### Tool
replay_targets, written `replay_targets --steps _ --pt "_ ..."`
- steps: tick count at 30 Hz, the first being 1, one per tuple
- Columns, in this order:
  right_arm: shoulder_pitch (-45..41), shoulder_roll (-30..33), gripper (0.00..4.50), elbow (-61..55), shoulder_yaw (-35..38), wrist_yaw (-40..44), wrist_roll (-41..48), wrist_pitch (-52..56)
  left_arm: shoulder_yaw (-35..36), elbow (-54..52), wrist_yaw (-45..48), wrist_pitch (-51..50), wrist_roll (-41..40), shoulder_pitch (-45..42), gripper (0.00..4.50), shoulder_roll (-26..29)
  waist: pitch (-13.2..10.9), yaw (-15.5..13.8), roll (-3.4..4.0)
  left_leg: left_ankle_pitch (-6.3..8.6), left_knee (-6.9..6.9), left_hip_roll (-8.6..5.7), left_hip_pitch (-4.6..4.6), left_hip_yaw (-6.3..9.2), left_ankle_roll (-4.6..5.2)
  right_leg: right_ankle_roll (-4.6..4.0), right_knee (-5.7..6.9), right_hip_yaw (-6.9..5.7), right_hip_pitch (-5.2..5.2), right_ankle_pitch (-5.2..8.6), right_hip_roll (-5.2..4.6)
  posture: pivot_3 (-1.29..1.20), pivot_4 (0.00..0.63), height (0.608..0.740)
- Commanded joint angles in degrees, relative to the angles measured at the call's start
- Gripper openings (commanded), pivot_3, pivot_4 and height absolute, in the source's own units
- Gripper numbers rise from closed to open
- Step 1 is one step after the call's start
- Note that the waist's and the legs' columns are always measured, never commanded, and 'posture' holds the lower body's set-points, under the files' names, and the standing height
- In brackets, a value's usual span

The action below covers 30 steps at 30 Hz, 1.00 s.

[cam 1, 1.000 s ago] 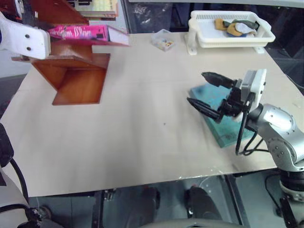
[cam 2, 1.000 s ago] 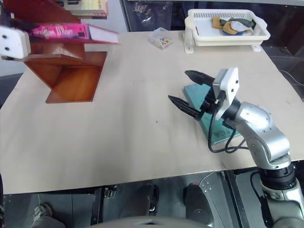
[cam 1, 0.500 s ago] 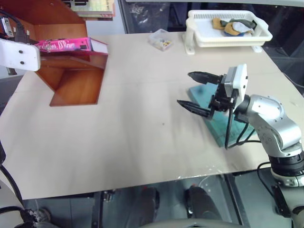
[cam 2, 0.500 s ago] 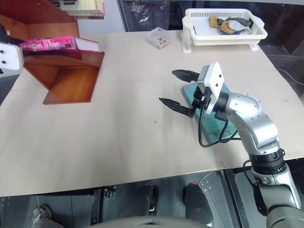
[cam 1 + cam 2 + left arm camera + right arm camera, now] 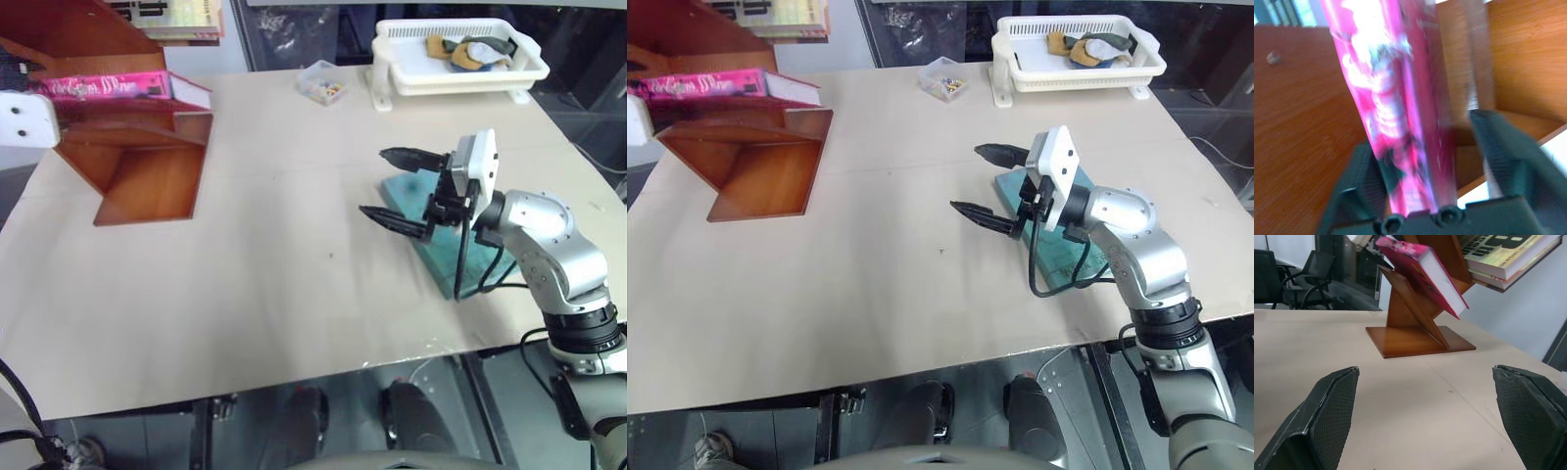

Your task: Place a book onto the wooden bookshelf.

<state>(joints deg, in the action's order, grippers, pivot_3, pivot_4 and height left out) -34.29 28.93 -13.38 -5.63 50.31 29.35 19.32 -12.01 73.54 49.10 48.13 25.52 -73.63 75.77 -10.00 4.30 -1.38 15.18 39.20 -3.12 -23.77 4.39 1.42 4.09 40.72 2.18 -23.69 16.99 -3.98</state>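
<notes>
Glossy pink book (image 5: 118,86) lies on the angular red-brown shelf (image 5: 147,166); left gripper (image 5: 1432,161) loosely straddles it, right gripper (image 5: 397,186) spread wide, empty.

The book (image 5: 1400,98) is blurred in the left wrist view; the wooden bookshelf (image 5: 137,157) runs off the picture's edge.

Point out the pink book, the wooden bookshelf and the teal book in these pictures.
pink book (image 5: 108,86): left eye view, on its spine.
wooden bookshelf (image 5: 147,186): left eye view, on its slanted lower panel.
teal book (image 5: 480,266): left eye view, on its cover.
</notes>
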Motion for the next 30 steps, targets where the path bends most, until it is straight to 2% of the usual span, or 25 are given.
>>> replay_targets --steps 1,3,6,9,12,13,14,15,17,20,22,23,27,30 --pt "-0.71 0.03 4.5 -0.73 1.82 0.53 -0.08 -1.21 4.57 -0.18 1.48 3.36 -5.17 2.34 3.44 3.93 -0.01 -0.09 -0.04 0.0 0.01 0.01 -0.02 0.0 0.0 0.0 0.0 -0.02 -0.01 0.0 -0.01 0.0 0.15 0.74" --pt "-0.18 0.24 4.5 -0.75 1.99 0.67 -0.01 -0.97 8.24 -0.42 3.86 5.16 -9.84 6.73 3.44 5.5 -0.02 -0.23 -0.05 0.01 0.01 0.02 -0.05 0.03 0.02 0.0 -0.03 -0.08 -0.02 0.0 -0.03 0.0 0.15 0.74" --pt "0.9 1.01 4.5 -0.88 2.37 0.89 0.16 -0.15 16.82 -2.93 11.08 7.03 -22.07 15.0 3.44 5.95 -0.01 -0.39 -0.05 0.01 0.0 0.02 -0.05 0.0 0.02 0.0 -0.06 -0.12 -0.02 0.0 -0.09 0.0 0.15 0.74" --pt "2.34 1.81 4.5 -1.36 2.5 0.61 -0.36 0.27 27.55 -14.24 18.48 -2.91 -38.27 23.78 3.44 2.94 0.01 -1.05 -0.1 0.04 0.03 0.06 -0.07 0.08 0.06 -0.02 -0.07 -0.35 0.01 -0.01 -0.15 0.0 0.15 0.74" --pt "3.57 2.36 4.5 -1.58 2.97 -1.91 -1.62 1.47 40.04 -41.91 13.45 -28.88 -54.34 39.76 3.44 -2.92 0.02 -1.78 -0.08 0.06 0.1 0.07 -0.08 0.17 0.1 -0.02 -0.09 -0.49 0.04 -0.01 -0.2 0.0 0.15 0.74" --pt "4.26 2.52 4.5 -2.08 3.33 -2.91 -1.87 2.19 43.49 -56.1 7.72 -38.82 -60.94 47.67 3.86 -6.37 0.01 -1.87 -0.03 0.07 0.1 0.08 -0.06 0.18 0.1 -0.03 -0.15 -0.48 0.07 -0.02 -0.23 0.0 0.15 0.74" --pt "4.69 2.59 4.5 -2.44 3.56 -3.56 -2.0 2.7 46.42 -66.63 3.33 -46.49 -65.24 53.43 3.98 -8.92 0.02 -1.81 0.01 0.07 0.11 0.09 -0.04 0.13 0.1 -0.05 -0.01 -0.38 0.07 -0.02 -0.54 0.0 0.15 0.74" --pt "5.8 2.97 4.5 -3.38 3.97 -4.8 -2.53 3.51 46.79 -78.55 -3.77 -53.51 -71.97 59.69 4.3 -12.44 0.03 -1.79 0.02 0.05 0.03 0.15 -0.05 0.1 0.05 -0.04 -0.24 -0.39 0.07 -0.04 -0.53 0.0 0.15 0.74" --pt "8.13 3.95 4.5 -5.51 4.55 -6.88 -3.64 5.03 43.77 -95.88 -14.61 -62.55 -80.48 68.22 4.41 -18.25 0.05 -1.96 -0.02 0.05 0.03 0.14 -0.06 0.08 0.01 -0.05 -0.23 -0.13 0.1 -0.04 -0.62 0.0 0.15 0.74" --pt "11.02 4.97 4.5 -8.44 5.13 -9.94 -5.47 6.6 37.59 -107.21 -23.95 -69.2 -82.92 72.7 4.41 -24.52 0.06 -2.1 -0.03 0.05 0.03 0.13 -0.12 0.08 0.0 -0.05 -0.22 -0.06 0.06 -0.04 -0.53 0.0 0.15 0.74" --pt "15.95 6.83 4.5 -12.76 6.16 -11.31 -6.39 8.07 32.11 -111.13 -26.81 -71.42 -79.59 76.29 4.41 -28.52 0.13 -2.16 0.09 0.05 0.02 0.11 0.01 0.02 0.01 -0.06 -0.09 -0.01 0.07 -0.04 -0.49 0.0 0.15 0.74" --pt "18.94 8.25 4.5 -15.34 6.91 -11.22 -6.51 8.86 30.92 -111.69 -26.9 -71.73 -77.84 78.26 4.41 -29.74 0.31 -2.32 0.38 0.06 -0.02 0.11 0.03 0.02 0.02 -0.06 -0.13 0.01 0.08 -0.04 -0.45 0.0 0.15 0.74" --pt "28.6 11.62 4.5 -23.92 11.73 -12.15 -4.42 12.89 33.4 -108.82 -22.24 -70.27 -72.75 83.89 4.41 -30.73 0.31 -2.3 0.4 0.17 -0.07 0.15 0.11 -0.12 0.21 -0.08 -0.12 0.06 0.11 -0.04 -0.13 0.0 0.15 0.74" --pt "37.59 13.71 4.5 -30.72 17.88 -12.19 -2.41 15.93 38.38 -103.5 -16.34 -69.69 -70.76 87.43 4.41 -29.18 0.31 -2.45 0.43 0.18 -0.08 0.19 0.27 -0.14 0.23 -0.1 -0.11 -0.01 0.26 -0.04 -0.08 0.0 0.15 0.74"
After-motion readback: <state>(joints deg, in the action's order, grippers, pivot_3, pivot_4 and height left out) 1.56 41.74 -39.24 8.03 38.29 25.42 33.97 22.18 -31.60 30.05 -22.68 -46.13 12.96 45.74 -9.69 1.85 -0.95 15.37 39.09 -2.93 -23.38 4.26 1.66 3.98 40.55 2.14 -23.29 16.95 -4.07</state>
